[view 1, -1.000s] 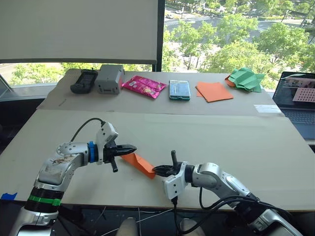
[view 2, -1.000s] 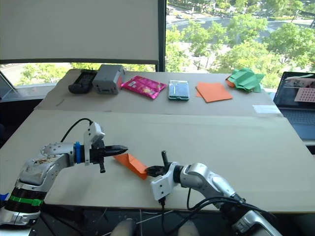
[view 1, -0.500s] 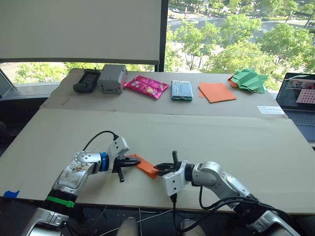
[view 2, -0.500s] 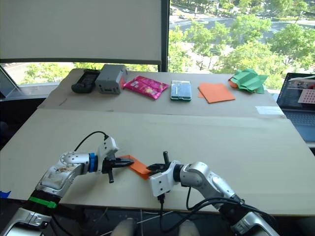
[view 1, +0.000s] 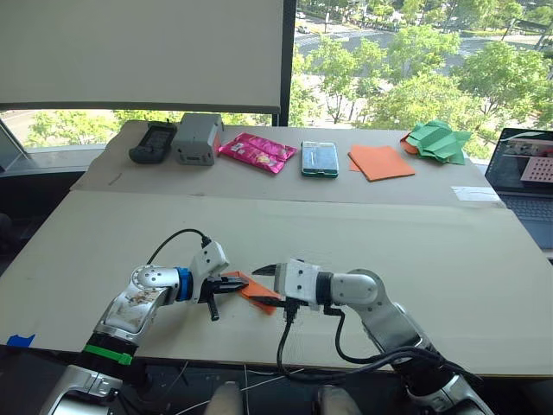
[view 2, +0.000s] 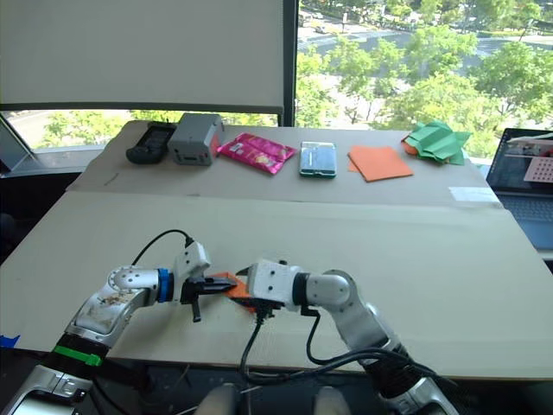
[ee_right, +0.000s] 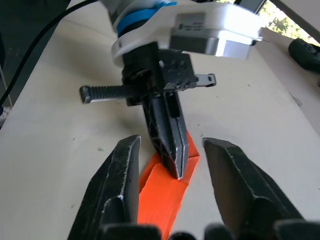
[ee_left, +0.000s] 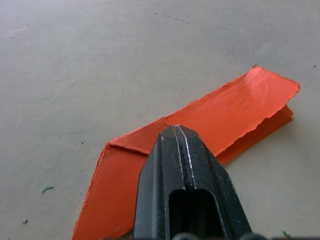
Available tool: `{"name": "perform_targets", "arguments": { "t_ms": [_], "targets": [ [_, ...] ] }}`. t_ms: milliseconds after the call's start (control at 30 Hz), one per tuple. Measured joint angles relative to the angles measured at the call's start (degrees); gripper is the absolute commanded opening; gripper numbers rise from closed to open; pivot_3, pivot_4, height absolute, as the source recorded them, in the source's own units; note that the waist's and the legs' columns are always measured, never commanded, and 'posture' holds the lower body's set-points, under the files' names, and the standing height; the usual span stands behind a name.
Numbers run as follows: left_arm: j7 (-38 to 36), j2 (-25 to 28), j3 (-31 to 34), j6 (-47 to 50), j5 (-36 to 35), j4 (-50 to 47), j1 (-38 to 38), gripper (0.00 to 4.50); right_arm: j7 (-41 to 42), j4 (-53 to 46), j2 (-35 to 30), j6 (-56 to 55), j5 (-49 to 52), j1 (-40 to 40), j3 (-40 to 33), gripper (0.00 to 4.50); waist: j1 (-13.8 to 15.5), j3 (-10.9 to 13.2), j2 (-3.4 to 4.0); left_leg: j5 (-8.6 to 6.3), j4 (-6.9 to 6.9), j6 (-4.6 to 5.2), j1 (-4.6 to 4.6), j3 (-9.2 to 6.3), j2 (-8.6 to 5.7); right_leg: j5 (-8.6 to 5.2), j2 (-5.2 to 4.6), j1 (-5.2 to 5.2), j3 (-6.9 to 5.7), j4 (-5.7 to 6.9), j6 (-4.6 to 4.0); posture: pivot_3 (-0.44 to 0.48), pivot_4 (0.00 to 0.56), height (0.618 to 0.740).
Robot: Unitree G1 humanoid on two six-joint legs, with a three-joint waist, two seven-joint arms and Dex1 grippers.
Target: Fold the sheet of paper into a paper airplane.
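Observation:
The sheet of paper (ee_left: 235,107) is bright orange and folded into a narrow creased strip with one slanted end. It lies low on the beige table (view 1: 363,233) near the front edge, also seen as an orange sheet of paper (view 1: 257,291). My left gripper (view 1: 235,286) is shut, its fingertips (ee_right: 176,165) pressing on the strip near the middle. My right gripper (ee_right: 171,141) faces it from the other side, open, its fingers (ee_right: 125,180) straddling the left fingertips and the paper without touching either. No paper airplane is in view.
Along the far table stand a black device (view 1: 151,141), a grey box (view 1: 195,138), a pink packet (view 1: 253,152), a teal case (view 1: 319,158), a smooth orange sheet (view 1: 379,162) and a green paper shape (view 1: 436,140). A laptop (view 1: 523,177) sits at the right.
My right gripper has let go of the paper's end, opened, and turned to face the left gripper. The left gripper has stayed shut and moved down onto the strip.

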Motion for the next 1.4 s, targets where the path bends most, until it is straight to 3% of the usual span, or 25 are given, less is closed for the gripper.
{"name": "perform_targets", "arguments": {
  "t_ms": [100, 133, 500, 933, 1400],
  "targets": [
    [-0.02, 0.01, -0.04, 0.01, 0.02, -0.28, 0.12, 0.00, -1.28, 2.35, 0.26, 3.28, -0.58, -1.33, 0.45, 0.04, 0.10, 0.00, 0.01, 0.00, 0.00, 0.00, -0.01, 0.00, 0.00, 0.00, 0.00, 0.00, -0.01, 0.00, 0.00, 0.000, 0.150, 0.702],
    [-0.02, 0.01, -0.03, 0.05, 0.02, -0.39, 0.17, 0.00, -1.74, 3.56, 0.20, 3.67, -1.09, -1.43, 0.88, 0.01, 0.13, -0.01, 0.01, 0.00, 0.00, 0.00, -0.02, 0.00, 0.00, 0.00, 0.00, 0.00, -0.01, 0.00, 0.00, 0.000, 0.150, 0.702],
    [0.57, 0.30, 0.12, 1.29, 0.12, -2.36, 1.19, 0.00, -6.17, 11.78, 1.22, 5.96, -5.48, -1.94, 4.88, 0.01, -0.06, -0.02, 0.11, 0.00, 0.00, 0.00, -0.03, 0.00, 0.00, 0.00, 0.00, -0.03, -0.01, 0.01, 0.00, 0.000, 0.150, 0.702],
    [0.72, 0.40, -0.01, 2.62, 0.27, -3.29, 1.61, 0.00, -6.24, 9.39, -0.55, 9.10, -7.46, -2.15, 8.13, 0.01, -0.28, -0.41, 0.37, 0.00, 0.00, 0.00, -0.02, 0.00, -0.01, 0.00, 0.00, -0.02, 0.00, -0.01, -0.01, 0.000, 0.150, 0.702],
    [0.49, 0.51, -0.03, 2.37, 0.67, -3.27, 1.57, 0.00, -7.67, 9.28, 0.69, 6.94, -5.32, -1.33, 6.62, 0.01, -0.54, -0.39, 0.41, 0.00, 0.00, 0.00, -0.09, -0.01, 0.00, 0.00, 0.00, -0.06, -0.01, -0.01, -0.01, 0.000, 0.150, 0.702]
  ]
}}
